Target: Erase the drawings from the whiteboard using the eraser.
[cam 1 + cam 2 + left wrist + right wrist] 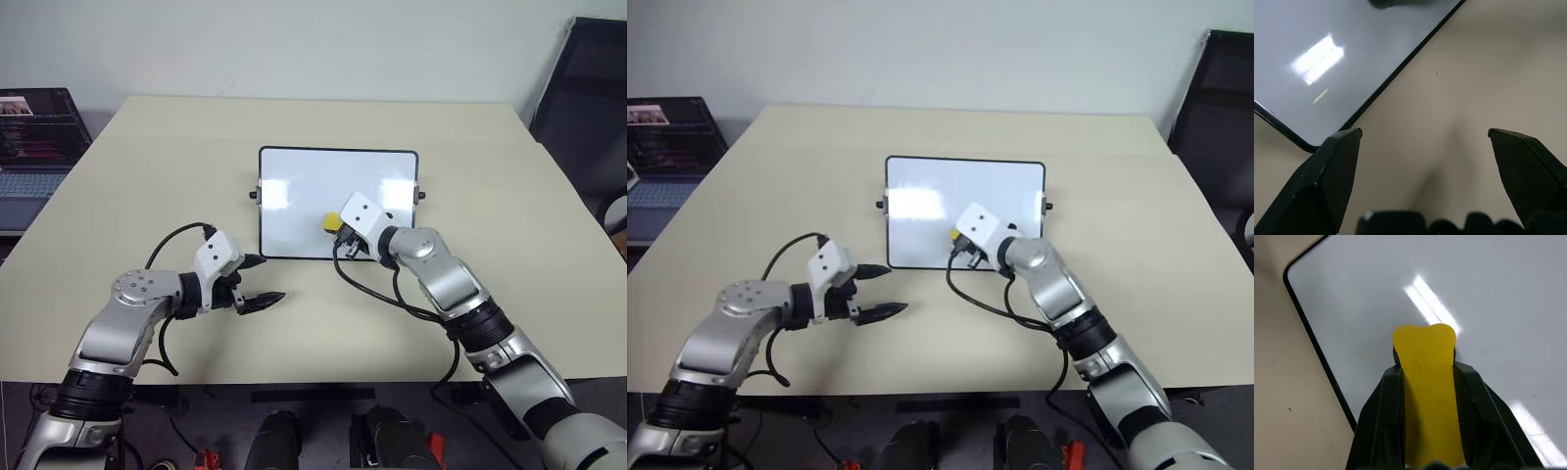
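The whiteboard [294, 186] lies flat in the middle of the beige table, glossy white with a thin black frame. My right gripper [338, 231] hovers over the board's near edge, shut on the yellow eraser [1426, 377], whose tip sticks out past the fingers towards the white surface. The eraser [333, 222] also shows as a small yellow spot just ahead of the right wrist. My left gripper [272, 278] stands open over bare table, just short of the board's near left corner [1308, 144]. No drawings show on the board.
A laptop [34, 147] sits off the table's left side. A black chair [588, 98] stands at the far right. The table [147, 176] runs wide around the board on all sides, and black cables loop from both wrists.
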`<move>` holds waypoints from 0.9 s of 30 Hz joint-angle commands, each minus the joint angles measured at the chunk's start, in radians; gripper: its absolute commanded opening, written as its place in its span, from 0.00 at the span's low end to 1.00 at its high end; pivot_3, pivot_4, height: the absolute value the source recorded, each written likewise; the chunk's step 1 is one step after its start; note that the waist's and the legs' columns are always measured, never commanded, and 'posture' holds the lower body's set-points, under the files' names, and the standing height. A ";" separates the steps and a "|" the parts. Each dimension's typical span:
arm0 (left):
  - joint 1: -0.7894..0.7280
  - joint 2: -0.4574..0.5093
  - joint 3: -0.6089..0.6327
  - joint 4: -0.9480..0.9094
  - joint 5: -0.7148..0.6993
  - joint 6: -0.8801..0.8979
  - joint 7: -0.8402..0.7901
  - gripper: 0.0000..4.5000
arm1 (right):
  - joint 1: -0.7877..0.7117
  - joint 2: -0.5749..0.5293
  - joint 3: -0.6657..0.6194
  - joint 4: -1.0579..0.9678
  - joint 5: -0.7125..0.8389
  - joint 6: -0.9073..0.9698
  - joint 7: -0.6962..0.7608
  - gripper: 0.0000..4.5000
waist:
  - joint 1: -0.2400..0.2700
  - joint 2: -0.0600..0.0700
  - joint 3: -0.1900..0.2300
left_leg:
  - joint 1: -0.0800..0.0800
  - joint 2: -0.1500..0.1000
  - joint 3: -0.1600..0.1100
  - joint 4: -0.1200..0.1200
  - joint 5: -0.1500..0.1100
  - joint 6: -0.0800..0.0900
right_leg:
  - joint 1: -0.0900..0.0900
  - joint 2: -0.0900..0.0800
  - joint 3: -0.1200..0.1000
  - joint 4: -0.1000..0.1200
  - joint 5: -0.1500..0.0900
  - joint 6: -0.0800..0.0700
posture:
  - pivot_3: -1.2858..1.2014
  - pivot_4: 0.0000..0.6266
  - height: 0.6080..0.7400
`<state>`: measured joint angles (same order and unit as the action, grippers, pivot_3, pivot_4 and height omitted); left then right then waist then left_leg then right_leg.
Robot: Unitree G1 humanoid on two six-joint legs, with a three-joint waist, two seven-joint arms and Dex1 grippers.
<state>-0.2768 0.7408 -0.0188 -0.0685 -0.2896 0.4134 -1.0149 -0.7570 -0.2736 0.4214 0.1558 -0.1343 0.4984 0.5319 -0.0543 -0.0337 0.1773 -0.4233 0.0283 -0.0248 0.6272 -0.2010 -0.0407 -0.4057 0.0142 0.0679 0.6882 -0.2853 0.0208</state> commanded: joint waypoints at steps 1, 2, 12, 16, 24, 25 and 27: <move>0.004 0.000 0.006 -0.040 -0.007 -0.010 0.002 1.00 | 0.017 -0.041 0.035 -0.021 -0.029 -0.011 0.067 0.22 | 0.000 0.000 0.000 | 0.000 0.000 -0.001 0.000 0.000 0.000 | 0.000 0.000 0.000 0.000 0.000 0.000 | 0.52 0.24 1.00; 0.005 0.000 0.006 -0.042 -0.008 -0.009 0.003 1.00 | 0.024 -0.050 0.042 -0.024 -0.035 -0.011 0.078 0.22 | 0.000 0.000 0.000 | 0.000 0.000 -0.001 0.000 0.000 0.000 | 0.000 0.000 -0.001 0.001 0.000 0.000 | 0.52 0.24 1.00; 0.001 -0.006 -0.002 -0.039 -0.011 -0.012 0.001 1.00 | -0.094 0.010 -0.026 0.116 -0.070 -0.072 -0.029 0.22 | -0.003 0.000 0.000 | 0.005 0.001 0.001 0.002 0.000 0.000 | 0.001 0.000 0.002 0.007 -0.002 0.002 | 0.52 0.24 1.00; 0.001 -0.009 -0.005 -0.035 -0.010 -0.017 0.002 1.00 | -0.039 -0.019 0.018 0.060 -0.070 -0.030 0.064 0.22 | -0.002 0.000 0.000 | 0.005 0.001 0.001 0.001 0.000 0.000 | 0.001 0.000 0.002 0.007 -0.001 0.001 | 0.52 0.24 1.00; 0.000 -0.015 -0.009 -0.035 -0.009 -0.019 0.001 1.00 | -0.019 -0.031 0.030 0.024 -0.118 -0.045 0.059 0.22 | -0.003 0.000 0.000 | 0.005 0.001 0.001 0.002 0.000 0.000 | 0.001 0.001 0.002 0.008 -0.003 0.003 | 0.52 0.24 1.00; 0.000 -0.015 -0.009 -0.035 -0.009 -0.019 0.000 1.00 | -0.029 -0.025 0.019 0.038 -0.125 -0.056 0.034 0.22 | -0.003 0.000 0.000 | 0.006 0.001 0.001 0.002 0.001 0.000 | 0.001 0.001 0.002 0.008 -0.003 0.003 | 0.52 0.24 1.00; -0.002 -0.015 -0.009 -0.036 -0.008 -0.018 -0.001 1.00 | -0.046 -0.016 0.003 0.063 -0.133 -0.075 -0.004 0.22 | -0.003 0.000 0.000 | 0.006 0.001 0.001 0.002 0.001 0.000 | 0.001 0.001 0.002 0.008 -0.003 0.003 | 0.52 0.24 1.00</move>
<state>-0.2690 0.7219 -0.0355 -0.0769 -0.2915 0.4076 -1.0144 -0.7726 -0.2848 0.4690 0.2027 -0.2383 0.4355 0.5742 -0.0569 -0.0341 0.1770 -0.4173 0.0295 -0.0235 0.6295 -0.2003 -0.0406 -0.4048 0.0149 0.0700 0.6966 -0.2879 0.0242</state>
